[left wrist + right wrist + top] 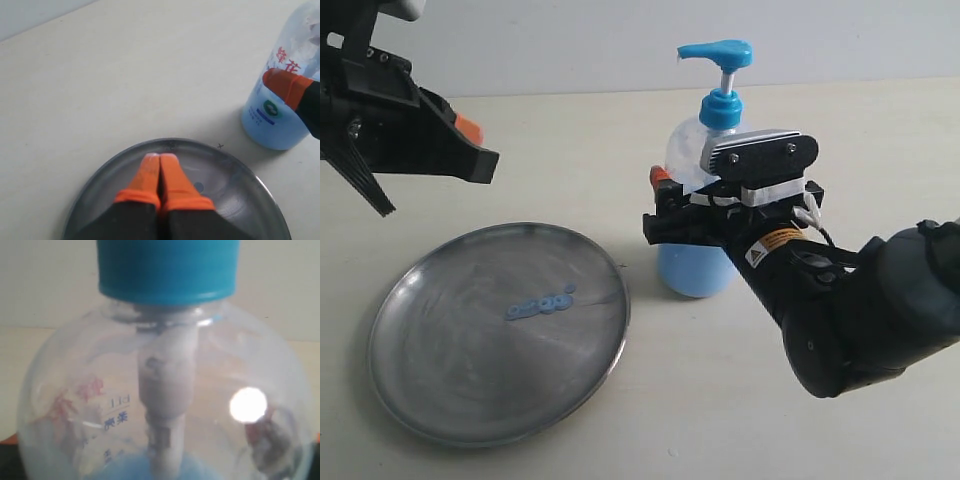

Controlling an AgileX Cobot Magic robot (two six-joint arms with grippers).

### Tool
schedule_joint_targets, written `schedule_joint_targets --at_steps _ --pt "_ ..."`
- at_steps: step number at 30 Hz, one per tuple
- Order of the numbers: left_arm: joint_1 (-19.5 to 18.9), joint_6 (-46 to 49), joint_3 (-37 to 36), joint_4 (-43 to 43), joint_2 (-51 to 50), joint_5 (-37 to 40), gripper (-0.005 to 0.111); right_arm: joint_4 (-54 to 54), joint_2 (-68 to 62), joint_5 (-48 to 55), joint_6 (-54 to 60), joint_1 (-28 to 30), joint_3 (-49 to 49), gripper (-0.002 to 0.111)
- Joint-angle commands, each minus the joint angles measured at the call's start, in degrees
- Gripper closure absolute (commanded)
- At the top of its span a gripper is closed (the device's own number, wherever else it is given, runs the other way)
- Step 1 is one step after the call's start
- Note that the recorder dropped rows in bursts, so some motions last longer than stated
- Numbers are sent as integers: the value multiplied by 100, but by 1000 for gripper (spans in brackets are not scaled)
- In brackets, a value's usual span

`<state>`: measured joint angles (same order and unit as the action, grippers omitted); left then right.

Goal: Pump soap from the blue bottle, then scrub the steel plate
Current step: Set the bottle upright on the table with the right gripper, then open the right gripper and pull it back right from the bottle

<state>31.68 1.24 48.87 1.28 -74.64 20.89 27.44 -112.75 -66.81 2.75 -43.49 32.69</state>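
The blue bottle (698, 200) stands upright right of the steel plate (440, 400), its blue pump head (718, 50) raised. My right gripper (682, 205) is shut on the blue bottle's clear upper body; one orange fingertip (285, 86) presses its side. The bottle (160, 390) fills the right wrist view, with the blue collar (167, 267) at the top. A short smear of pale blue soap (540, 303) lies near the plate's middle. My left gripper (160, 162) is shut and empty, held in the air (470, 140) above the plate's (235, 200) far-left side.
The pale tabletop (720, 420) runs around the plate and bottle. My right arm (860, 320) reaches in from the lower right. A light wall (570, 40) stands behind the table.
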Motion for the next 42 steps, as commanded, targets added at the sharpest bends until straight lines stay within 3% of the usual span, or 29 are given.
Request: schedule_joint_targets --at_steps 1,2,4,7,9,17,33,42 --pt "31 -55 -29 8 -11 -94 107 -53 36 -315 -86 36 31 68" --pt "31 -55 -29 -5 -11 -109 107 -53 36 -315 -74 25 31 50" --pt "31 -55 -29 -28 -11 -109 107 -67 36 -315 -61 24 31 34" --pt "31 -55 -29 -27 -11 -120 107 -68 36 -315 -36 24 31 18" --pt "31 -55 -29 -27 -11 -120 107 -68 70 -315 -36 24 31 15" --pt "31 -55 -29 -27 -11 -120 107 -68 893 29 445 24 31 15" --pt "31 -55 -29 -27 -11 -98 107 647 2834 3172 1265 24 31 15" --pt "31 -69 -29 -68 -11 -96 107 664 3716 5384 1801 24 31 24"
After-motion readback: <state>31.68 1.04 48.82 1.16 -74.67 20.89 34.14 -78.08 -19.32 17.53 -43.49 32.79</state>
